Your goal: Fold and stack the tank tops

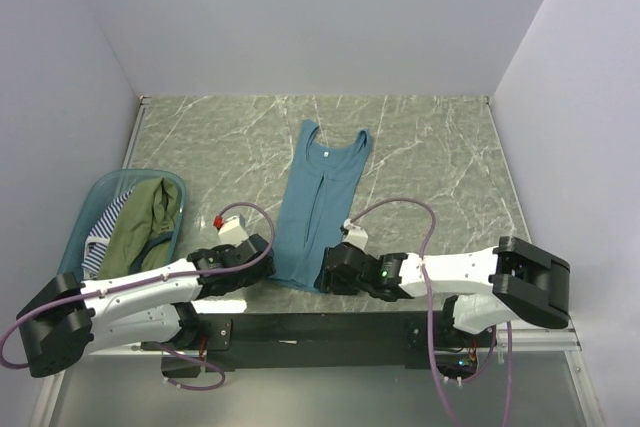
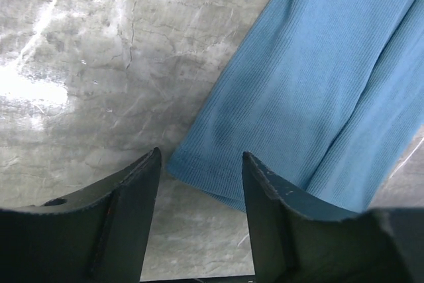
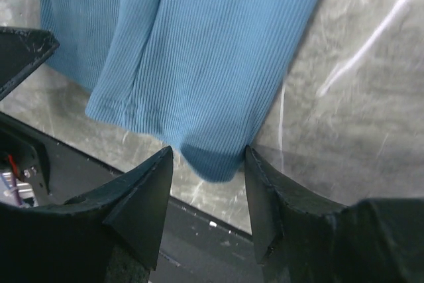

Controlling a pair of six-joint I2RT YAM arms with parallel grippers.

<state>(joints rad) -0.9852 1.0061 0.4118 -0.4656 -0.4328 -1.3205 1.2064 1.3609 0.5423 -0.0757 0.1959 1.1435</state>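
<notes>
The teal-blue tank top [image 1: 315,202] lies flat on the marble table, narrow and lengthwise, with its straps at the far end. My left gripper [image 1: 262,250] is at its near left corner. In the left wrist view this gripper [image 2: 201,157] stands open, and the hem corner [image 2: 199,167] lies between its fingertips on the table. My right gripper [image 1: 328,269] is at the near right corner; seen from its wrist it [image 3: 209,152] is open around the cloth corner [image 3: 213,162], not pinching it. The olive-green top [image 1: 140,222] and the striped top [image 1: 103,235] sit bunched in the tub.
A translucent teal tub [image 1: 100,187] stands at the left edge of the table. The black base bar [image 1: 330,325] runs along the near edge, just in front of the top's hem. Pale walls close the table at the back and on both sides.
</notes>
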